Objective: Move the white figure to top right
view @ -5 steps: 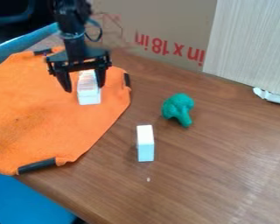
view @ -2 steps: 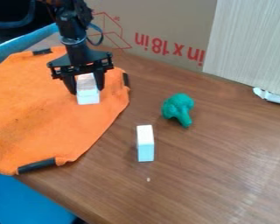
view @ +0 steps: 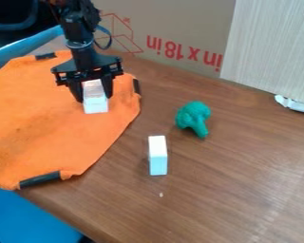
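Observation:
The black gripper (view: 93,93) hangs over the orange cloth (view: 46,128) at the upper left, its fingers against both sides of a white block (view: 95,104), shut on it. The block's lower end looks to be at the cloth; whether it touches cannot be told. A second white block (view: 157,155) stands upright on the bare wood near the middle, apart from the gripper.
A green broccoli-shaped toy (view: 194,118) lies on the brown table (view: 243,166), right of the cloth. Behind stand a cardboard box (view: 174,28) and a pale ribbed panel (view: 275,47). A white piece (view: 295,105) lies at the right edge.
The gripper's fingers have closed in on the white block on the cloth, and the gripper sits slightly lower. That block has shifted very slightly left; the other objects have stayed put.

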`<state>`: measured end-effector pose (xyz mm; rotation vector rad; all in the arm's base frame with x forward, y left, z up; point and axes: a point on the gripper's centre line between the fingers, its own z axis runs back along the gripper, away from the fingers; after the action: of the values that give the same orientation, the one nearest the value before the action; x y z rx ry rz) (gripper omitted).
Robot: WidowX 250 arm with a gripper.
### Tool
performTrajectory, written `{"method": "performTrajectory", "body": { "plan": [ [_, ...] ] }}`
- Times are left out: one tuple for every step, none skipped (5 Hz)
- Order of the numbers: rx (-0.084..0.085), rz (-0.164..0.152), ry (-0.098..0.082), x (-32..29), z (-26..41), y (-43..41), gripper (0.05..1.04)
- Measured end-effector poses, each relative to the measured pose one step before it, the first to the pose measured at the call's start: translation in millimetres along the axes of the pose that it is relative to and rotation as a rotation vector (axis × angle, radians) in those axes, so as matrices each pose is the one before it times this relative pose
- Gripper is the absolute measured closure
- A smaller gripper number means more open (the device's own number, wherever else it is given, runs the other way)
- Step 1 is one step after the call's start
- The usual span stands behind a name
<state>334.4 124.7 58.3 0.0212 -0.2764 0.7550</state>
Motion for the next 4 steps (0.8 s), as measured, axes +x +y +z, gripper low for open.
{"method": "performTrajectory", "body": {
  "plan": [
    [0.0048, 0.0101, 0.0334, -5.61, 8.69, 1.16, 0.403],
    [-0.0201, 0.0103, -0.0093, 4.26, 16.10, -9.32, 0.403],
    [-0.0121, -0.0289, 0.0090, -2.39, 5.73, -14.30, 0.403],
    [-0.0280, -0.0254, -0.0119, 4.27, 8.87, -14.92, 0.403]
  ]
}}
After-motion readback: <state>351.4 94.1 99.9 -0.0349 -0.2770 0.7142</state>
